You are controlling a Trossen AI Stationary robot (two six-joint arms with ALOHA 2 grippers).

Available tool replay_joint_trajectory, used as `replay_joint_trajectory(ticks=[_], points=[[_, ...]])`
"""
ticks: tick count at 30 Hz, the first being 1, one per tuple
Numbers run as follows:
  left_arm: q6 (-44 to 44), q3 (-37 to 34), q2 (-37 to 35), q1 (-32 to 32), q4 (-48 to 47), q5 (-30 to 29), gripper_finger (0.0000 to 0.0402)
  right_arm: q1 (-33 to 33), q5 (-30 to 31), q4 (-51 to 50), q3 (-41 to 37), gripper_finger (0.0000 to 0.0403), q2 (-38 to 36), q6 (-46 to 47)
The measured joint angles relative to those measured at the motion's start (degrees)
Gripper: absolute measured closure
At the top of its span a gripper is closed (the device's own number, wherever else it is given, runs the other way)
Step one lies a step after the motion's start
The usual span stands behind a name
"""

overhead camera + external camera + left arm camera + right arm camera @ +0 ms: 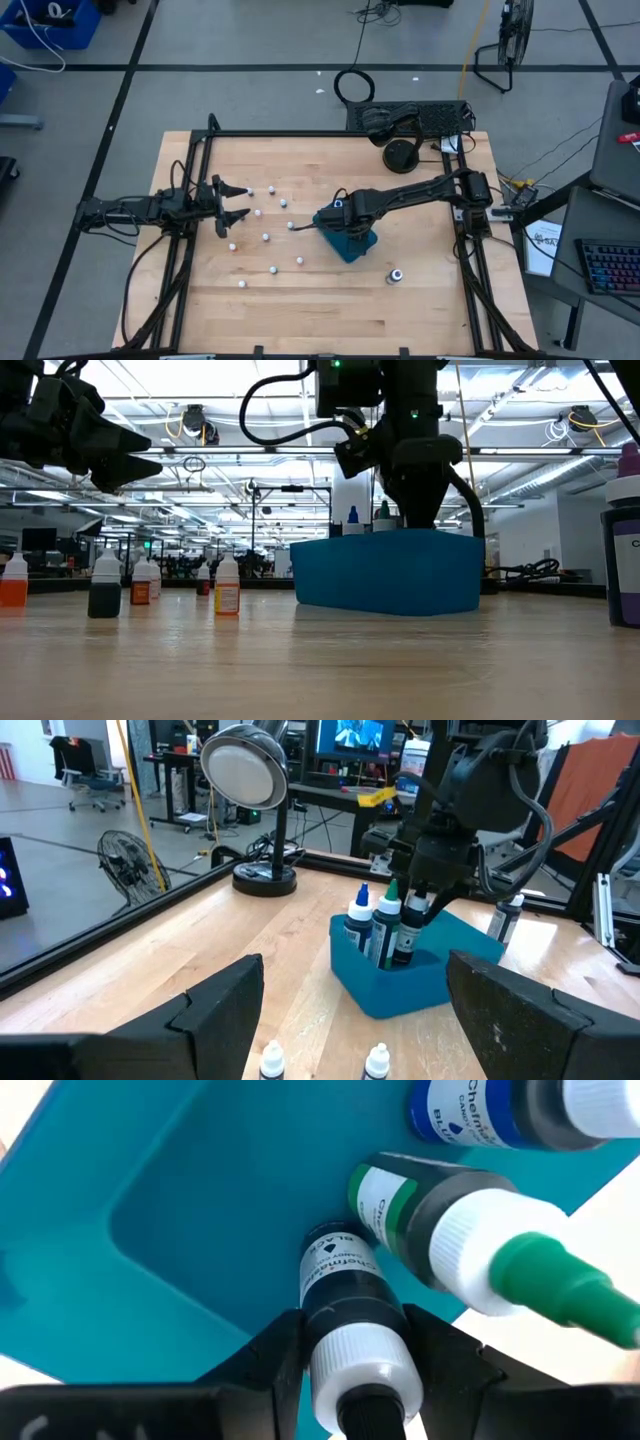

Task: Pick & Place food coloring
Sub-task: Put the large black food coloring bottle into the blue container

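Closest to us in the right wrist view, the right gripper (355,1370) is clamped on a black food coloring bottle (345,1295), holding it over the inside of the teal box (180,1210). Just beside it we see a green bottle (420,1210) and a blue bottle (480,1115) standing in the same box. Farther away, the left gripper (232,203) hovers with its jaws wide apart, holding nothing, near the small white-capped bottles (266,237) that are scattered on the table (330,310).
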Motion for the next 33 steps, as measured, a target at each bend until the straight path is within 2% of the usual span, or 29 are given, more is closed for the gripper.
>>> replay_joint_trajectory(ticks=[17, 22, 31, 33], points=[[0.0, 0.0, 0.0, 0.0, 0.0, 0.0, 0.0094, 0.0, 4.8, 4.0, -0.2, 0.027, 0.2, 0.2], [0.0, 0.0, 0.0, 0.0, 0.0, 0.0, 0.0094, -0.1, 8.5, 4.9, -0.3, 0.027, 0.3, 0.2], [0.0, 0.0, 0.0, 0.0, 0.0, 0.0, 0.0094, -0.2, 8.2, 5.2, -0.3, 0.027, 0.4, 0.2], [0.0, 0.0, 0.0, 0.0, 0.0, 0.0, 0.0094, -0.2, 8.1, 5.2, -0.3, 0.0251, 0.4, 0.2]])
